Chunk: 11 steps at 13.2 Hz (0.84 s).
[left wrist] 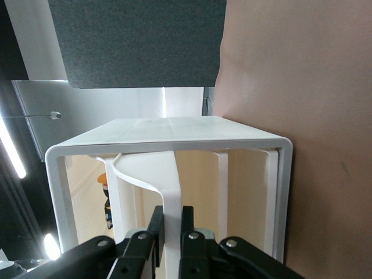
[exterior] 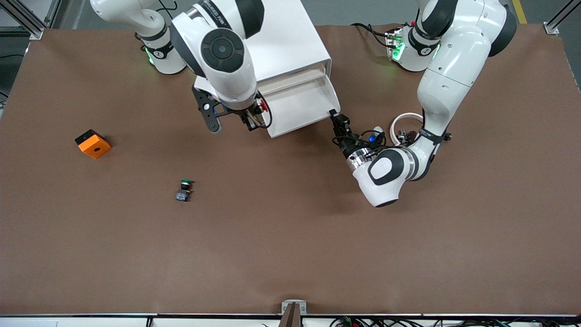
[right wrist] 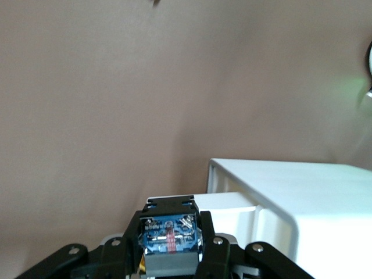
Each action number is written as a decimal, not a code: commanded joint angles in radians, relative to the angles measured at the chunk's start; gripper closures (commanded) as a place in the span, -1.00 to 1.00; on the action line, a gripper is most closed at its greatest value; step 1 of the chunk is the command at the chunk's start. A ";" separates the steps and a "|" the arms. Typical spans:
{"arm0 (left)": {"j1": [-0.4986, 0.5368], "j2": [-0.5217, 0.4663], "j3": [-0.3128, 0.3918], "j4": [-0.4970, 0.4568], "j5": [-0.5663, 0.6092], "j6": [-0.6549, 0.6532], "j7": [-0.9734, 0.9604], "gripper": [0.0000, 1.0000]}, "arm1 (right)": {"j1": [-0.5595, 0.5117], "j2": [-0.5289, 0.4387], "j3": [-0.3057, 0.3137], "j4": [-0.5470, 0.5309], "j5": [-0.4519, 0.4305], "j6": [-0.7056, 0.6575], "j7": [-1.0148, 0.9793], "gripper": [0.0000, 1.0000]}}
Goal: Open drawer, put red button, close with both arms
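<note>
The white cabinet (exterior: 286, 41) stands at the table's robot end, and its second drawer (exterior: 299, 109) from the top is pulled out, its tray bare. My left gripper (exterior: 335, 114) is shut on the drawer's front at the corner toward the left arm's end. In the left wrist view its fingers (left wrist: 156, 232) clamp a thin white curved handle strip (left wrist: 168, 180). My right gripper (exterior: 253, 120) is shut on the red button (exterior: 259, 107) and hangs just beside the drawer's edge toward the right arm's end. The right wrist view shows the button's blue block base (right wrist: 170, 238) between the fingers, with the cabinet (right wrist: 302, 197) close by.
A green-capped button (exterior: 184, 190) lies on the brown table nearer the front camera. An orange block (exterior: 92, 143) sits toward the right arm's end. A white ring (exterior: 405, 121) lies by the left arm's forearm.
</note>
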<state>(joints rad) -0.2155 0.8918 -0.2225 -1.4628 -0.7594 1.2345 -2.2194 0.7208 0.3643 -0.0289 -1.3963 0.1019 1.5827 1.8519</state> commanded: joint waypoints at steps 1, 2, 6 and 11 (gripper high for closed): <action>0.033 -0.004 0.006 0.022 0.063 -0.018 0.003 0.85 | 0.032 0.013 -0.008 0.034 0.012 0.002 0.084 1.00; 0.034 -0.004 0.008 0.024 0.069 -0.018 0.003 0.84 | 0.046 0.013 -0.008 0.034 0.013 0.003 0.127 1.00; 0.033 -0.002 0.008 0.022 0.071 -0.018 0.006 0.55 | 0.097 0.030 -0.009 0.034 0.012 0.023 0.300 1.00; 0.033 -0.004 0.006 0.022 0.057 -0.018 0.007 -1.00 | 0.155 0.062 -0.008 0.034 0.013 0.111 0.424 1.00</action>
<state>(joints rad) -0.1920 0.8924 -0.2182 -1.4473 -0.7194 1.2434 -2.2211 0.8444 0.4048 -0.0286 -1.3884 0.1020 1.6773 2.2222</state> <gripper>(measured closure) 0.352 0.586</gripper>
